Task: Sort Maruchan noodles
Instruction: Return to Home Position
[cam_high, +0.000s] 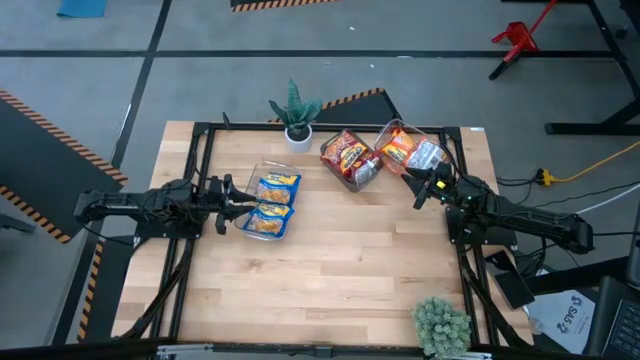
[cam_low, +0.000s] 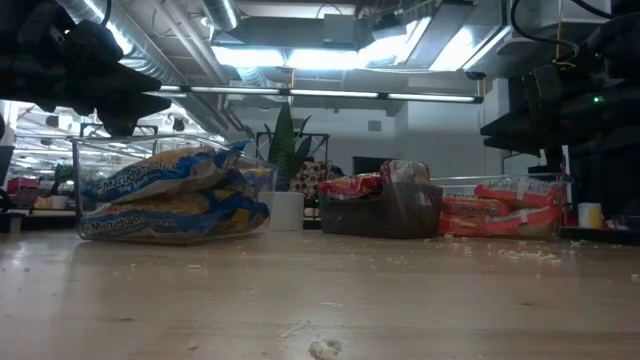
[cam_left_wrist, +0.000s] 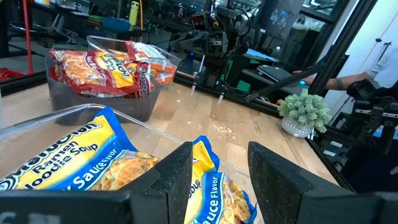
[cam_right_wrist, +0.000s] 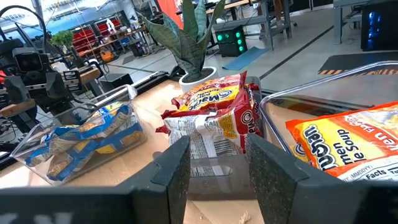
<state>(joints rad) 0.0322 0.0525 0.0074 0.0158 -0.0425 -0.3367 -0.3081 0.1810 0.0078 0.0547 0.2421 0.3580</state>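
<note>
Wooden table (cam_high: 330, 285), crumbs scattered across it. Over on the left, a clear bin (cam_high: 256, 172). Far centre, a dark grey bin (cam_low: 385, 220), and just to its right a second clear bin (cam_high: 443, 140). Snake plant (cam_high: 296, 108) in a white pot at the far edge, bushy little plant (cam_high: 441, 325) at the near right corner. Red stand (cam_high: 515, 40) out on the floor, far right.

The left arm (cam_high: 140, 208) is held up and level, reaching in from the left edge of the table (cam_high: 330, 280). The left gripper (cam_high: 228, 203) at its tip points toward the middle, with its two fingers apart and nothing between them. The right arm (cam_high: 520, 222) is held up too, reaching in from the right edge and slanting a little toward the far edge, and the right gripper (cam_high: 422, 190) has its two fingers apart and holds nothing.
</note>
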